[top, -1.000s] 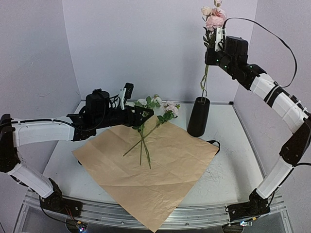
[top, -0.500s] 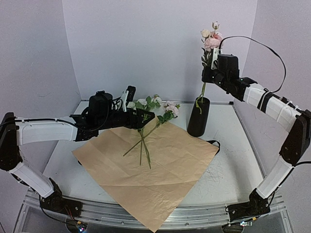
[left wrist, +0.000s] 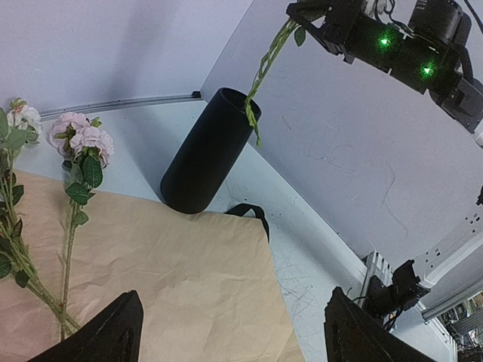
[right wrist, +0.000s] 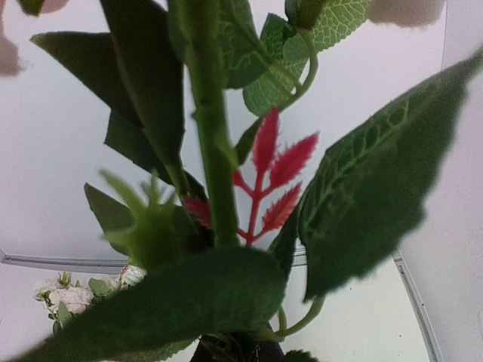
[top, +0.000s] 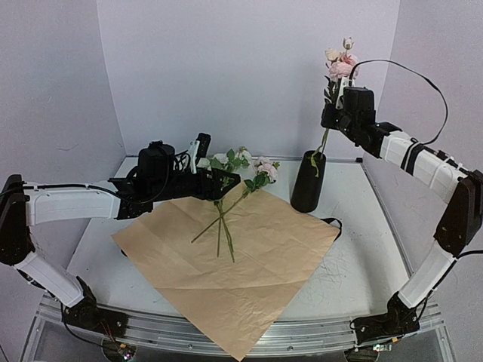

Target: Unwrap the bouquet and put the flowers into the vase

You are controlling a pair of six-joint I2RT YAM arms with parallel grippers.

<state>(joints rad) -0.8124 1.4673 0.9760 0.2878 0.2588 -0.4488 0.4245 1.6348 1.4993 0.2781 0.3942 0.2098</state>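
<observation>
Stem [top: 324,140] lower now, outside vase [top: 308,185]

right wrist: leaves [right wrist: 362,188] and flower stem [right wrist: 211,151] are sitting too close, blurring, and hiding the fingers of right gripper [top: 339,90] | vase [right wrist: 234,353] is showing only as a dark sliver at the bottom edge | left wrist: left gripper [left wrist: 234,332] fingers are being cut by the bottom edge | top: flower stem's lower end is showing outside vase
</observation>
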